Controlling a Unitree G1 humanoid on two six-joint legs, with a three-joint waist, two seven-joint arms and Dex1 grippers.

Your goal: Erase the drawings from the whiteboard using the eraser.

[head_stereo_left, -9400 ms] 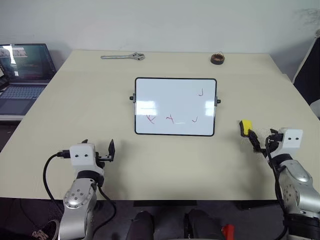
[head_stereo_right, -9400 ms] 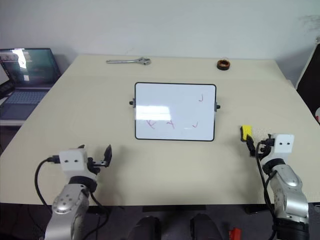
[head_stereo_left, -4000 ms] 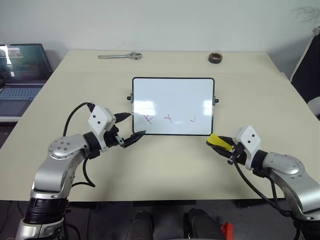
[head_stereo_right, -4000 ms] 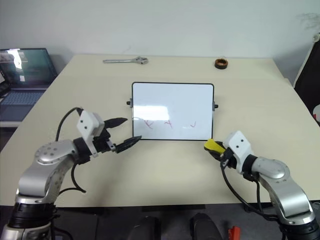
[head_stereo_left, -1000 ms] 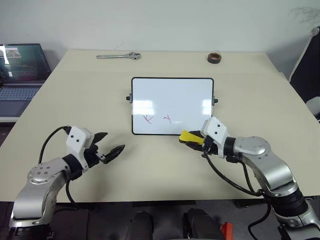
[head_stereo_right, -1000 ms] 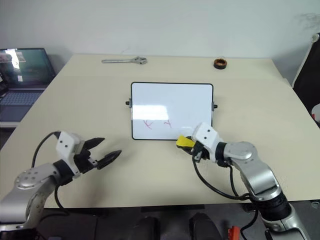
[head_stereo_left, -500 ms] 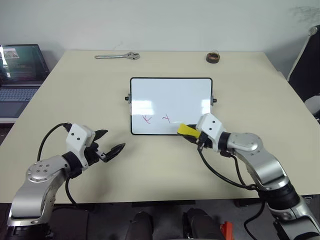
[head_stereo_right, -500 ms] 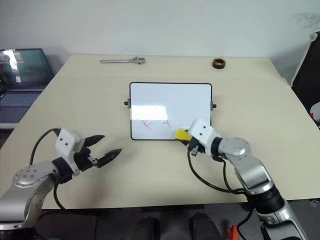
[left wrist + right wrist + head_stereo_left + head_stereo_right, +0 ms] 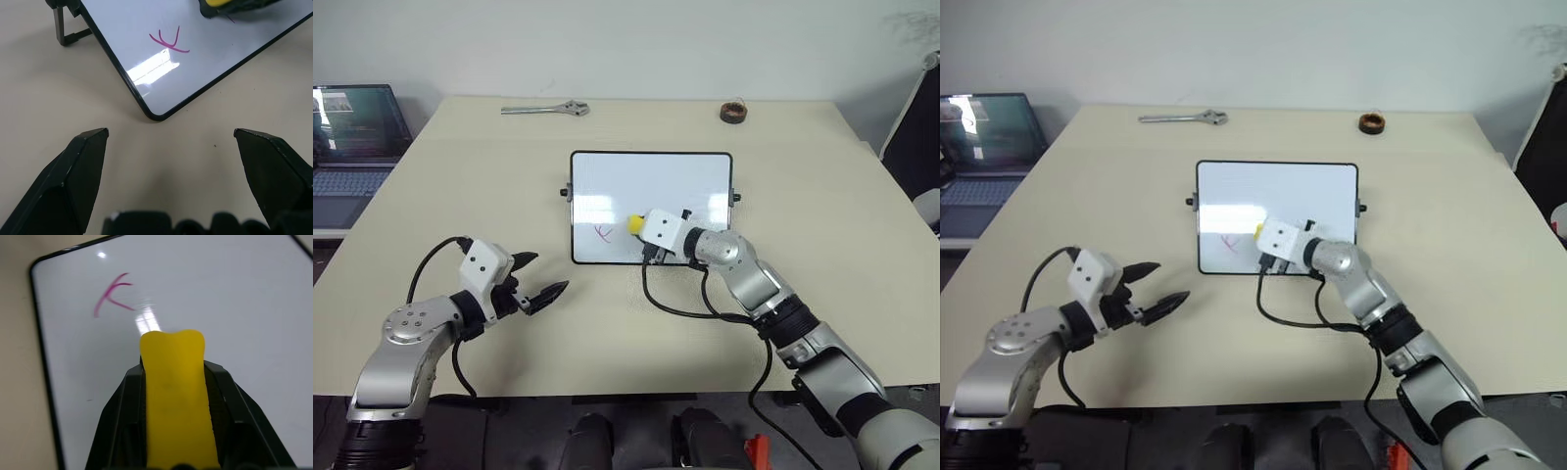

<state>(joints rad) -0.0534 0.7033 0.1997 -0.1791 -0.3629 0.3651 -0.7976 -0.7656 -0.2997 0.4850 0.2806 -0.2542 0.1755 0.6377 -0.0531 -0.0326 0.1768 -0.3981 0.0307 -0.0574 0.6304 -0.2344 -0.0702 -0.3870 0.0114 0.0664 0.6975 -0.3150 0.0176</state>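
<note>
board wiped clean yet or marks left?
Marks left. One red squiggle shows near the whiteboard's lower-left corner, beside the eraser held in the right gripper.

The black-framed whiteboard (image 9: 651,208) is seen lying flat mid-table. One red drawing (image 9: 604,233) is left near its front left corner. The yellow eraser (image 9: 633,224) is held on the board just beside it.

Beige table (image 9: 607,343), white wall (image 9: 636,44), laptop (image 9: 357,137) at left.
</note>
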